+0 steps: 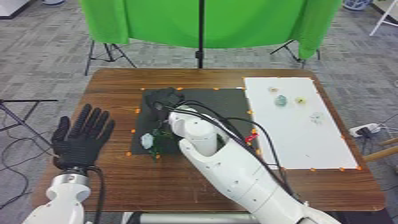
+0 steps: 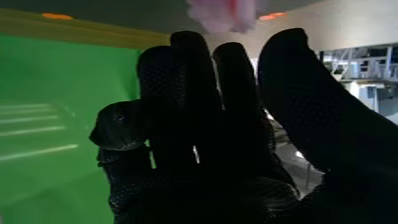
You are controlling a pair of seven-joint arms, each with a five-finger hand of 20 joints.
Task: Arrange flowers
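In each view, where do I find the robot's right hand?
Head view: right hand, over the far left part of the dark mat.
Right wrist view: its black glove, close to the camera, with something pink beyond the fingertips.
Shared landmark: green cloth, beyond the table.

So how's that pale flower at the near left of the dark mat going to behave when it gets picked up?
The pale flower is probably light, since it looks small beside the left hand. The green stem looks thin, so it may flex if held far from the bloom. Nudged, it would likely slide or swivel, as it's lying down.
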